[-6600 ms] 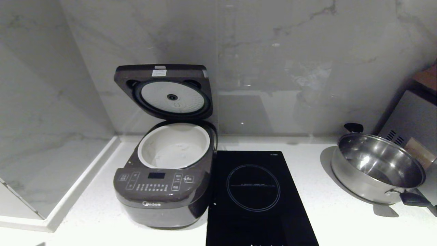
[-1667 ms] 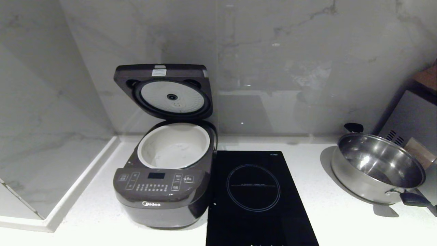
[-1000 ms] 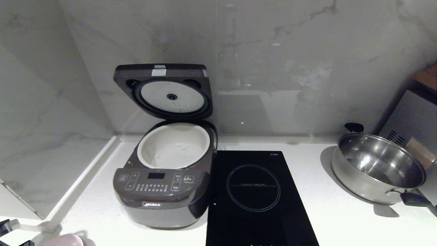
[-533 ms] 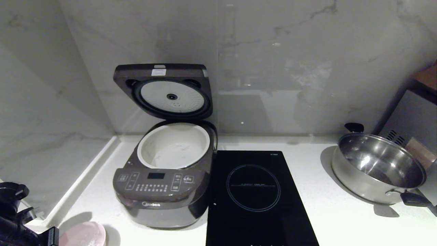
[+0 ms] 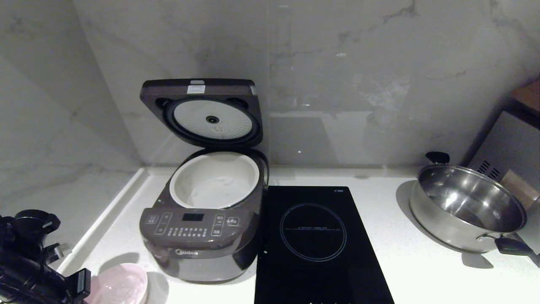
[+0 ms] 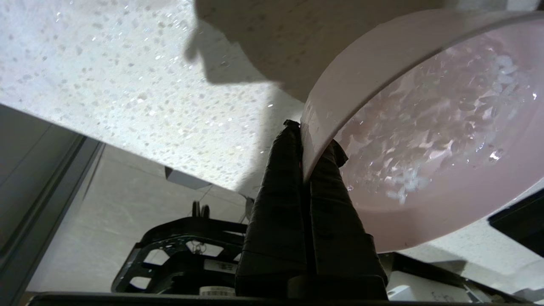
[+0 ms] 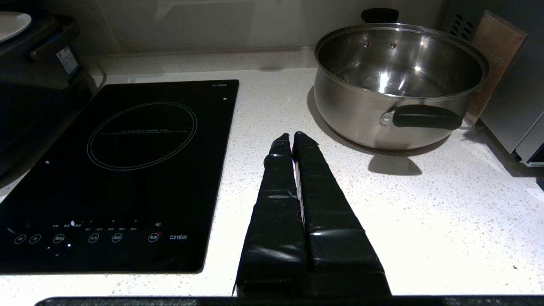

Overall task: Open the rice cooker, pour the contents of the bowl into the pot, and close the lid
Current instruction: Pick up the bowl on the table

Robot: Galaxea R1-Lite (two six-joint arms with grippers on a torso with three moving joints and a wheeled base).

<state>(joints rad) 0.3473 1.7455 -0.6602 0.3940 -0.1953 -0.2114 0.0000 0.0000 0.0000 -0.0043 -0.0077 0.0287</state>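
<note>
The dark grey-brown rice cooker (image 5: pixel 198 240) stands on the white counter. Its lid (image 5: pixel 202 110) is swung up against the wall and the white pot (image 5: pixel 215 179) lies open inside. At the lower left of the head view, my left gripper (image 5: pixel 86 286) is shut on the rim of the pale pink bowl (image 5: pixel 122 285), close to the cooker's front left corner. In the left wrist view the left gripper (image 6: pixel 311 137) pinches the bowl (image 6: pixel 425 127) wall, with wet rice grains inside. My right gripper (image 7: pixel 291 138) is shut and empty above the counter.
A black induction hob (image 5: pixel 314 236) lies right of the cooker. A steel pan (image 5: pixel 466 207) with black handles sits at the far right beside a grey appliance (image 5: pixel 510 147). Marble walls close off the back and left, and a raised ledge (image 5: pixel 97 236) runs along the left.
My left arm has come into the head view from the lower left, carrying the bowl down and to the right toward the cooker. The cooker has stayed open and unmoved.
</note>
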